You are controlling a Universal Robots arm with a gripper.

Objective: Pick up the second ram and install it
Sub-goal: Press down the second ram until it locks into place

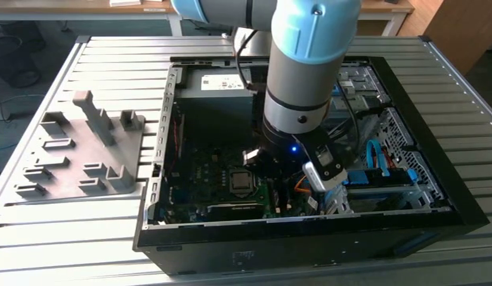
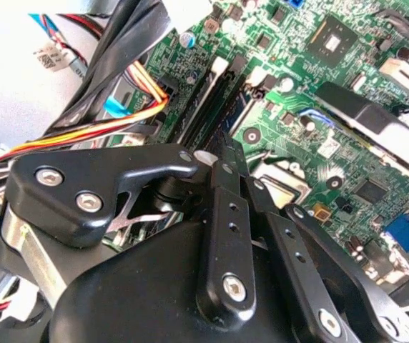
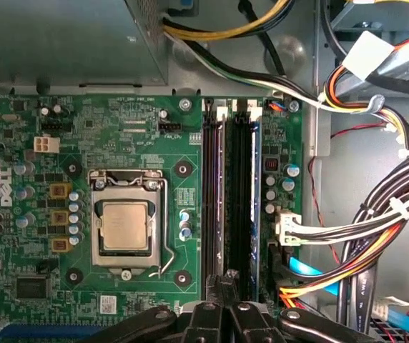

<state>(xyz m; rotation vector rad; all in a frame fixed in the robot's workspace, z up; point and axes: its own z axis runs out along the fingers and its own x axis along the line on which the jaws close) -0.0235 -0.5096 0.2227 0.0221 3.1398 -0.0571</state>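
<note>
The second ram [image 3: 256, 207] is a thin blue strip standing on edge in an inner memory slot, nearer the processor; in the second wrist view the ram [image 2: 239, 113] shows as a short blue stretch between the slots. My gripper [image 3: 223, 280] hangs low inside the open computer case [image 1: 309, 238], over the near end of the slots. Its black fingers [image 2: 222, 179] are pressed together, with nothing visible between them. Whether they touch the ram, I cannot tell. In the exterior view the gripper [image 1: 271, 170] sits just above the motherboard.
The processor socket [image 3: 124, 227] lies beside the slots. Bundles of coloured cables [image 3: 376, 229] crowd the other side, with a metal box [image 3: 69, 43] beyond the board. A grey holder tray [image 1: 83, 155] rests on the slatted table at the exterior view's left.
</note>
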